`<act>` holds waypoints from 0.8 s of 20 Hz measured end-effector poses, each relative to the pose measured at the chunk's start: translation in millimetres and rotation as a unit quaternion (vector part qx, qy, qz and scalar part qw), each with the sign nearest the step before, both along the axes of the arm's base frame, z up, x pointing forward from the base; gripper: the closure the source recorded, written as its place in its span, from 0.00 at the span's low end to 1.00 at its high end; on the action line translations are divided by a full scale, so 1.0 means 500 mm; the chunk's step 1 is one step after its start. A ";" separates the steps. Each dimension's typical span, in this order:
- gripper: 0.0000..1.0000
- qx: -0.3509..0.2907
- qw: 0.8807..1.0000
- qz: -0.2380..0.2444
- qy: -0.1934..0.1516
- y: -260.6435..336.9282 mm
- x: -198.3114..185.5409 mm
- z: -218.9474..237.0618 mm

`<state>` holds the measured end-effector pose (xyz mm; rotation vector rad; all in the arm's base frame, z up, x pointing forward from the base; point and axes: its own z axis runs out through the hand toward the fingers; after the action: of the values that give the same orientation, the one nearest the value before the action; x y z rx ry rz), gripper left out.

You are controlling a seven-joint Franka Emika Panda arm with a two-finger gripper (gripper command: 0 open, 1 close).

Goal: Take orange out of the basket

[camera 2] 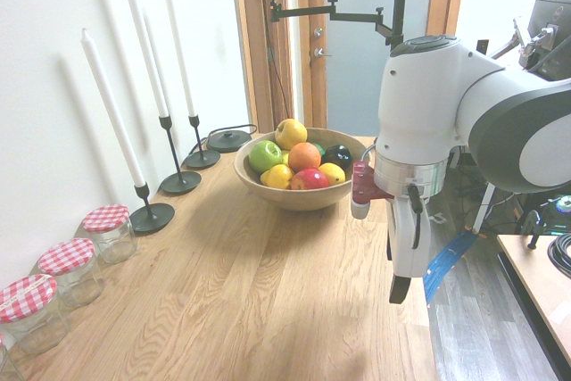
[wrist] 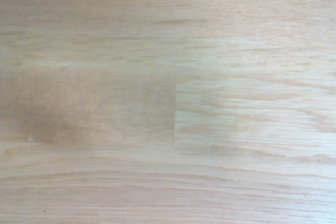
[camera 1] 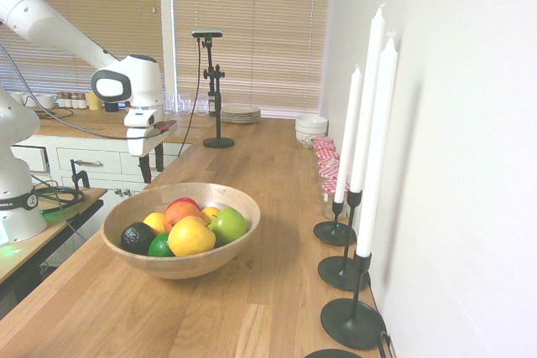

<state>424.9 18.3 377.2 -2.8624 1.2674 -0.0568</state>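
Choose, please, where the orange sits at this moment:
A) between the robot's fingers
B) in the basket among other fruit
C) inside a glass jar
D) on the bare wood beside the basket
B: the orange lies within the rim of the basket, beside the red apple.

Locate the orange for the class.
In the second exterior view, the orange sits in the wooden bowl, right of the green apple and just above the red apple.

At the left edge of the first exterior view, the arm's base (camera 1: pixel 18 200) reads "RKA", partly cut off.
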 end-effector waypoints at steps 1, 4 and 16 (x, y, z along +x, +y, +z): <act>0.00 0.000 1.000 0.000 0.000 0.000 0.000 -0.001; 0.00 0.000 1.000 -0.001 -0.003 0.001 0.005 0.005; 0.00 -0.006 0.996 -0.065 -0.067 -0.180 0.112 0.235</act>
<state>480.8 -71.8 494.8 -2.7280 1.4290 -0.2547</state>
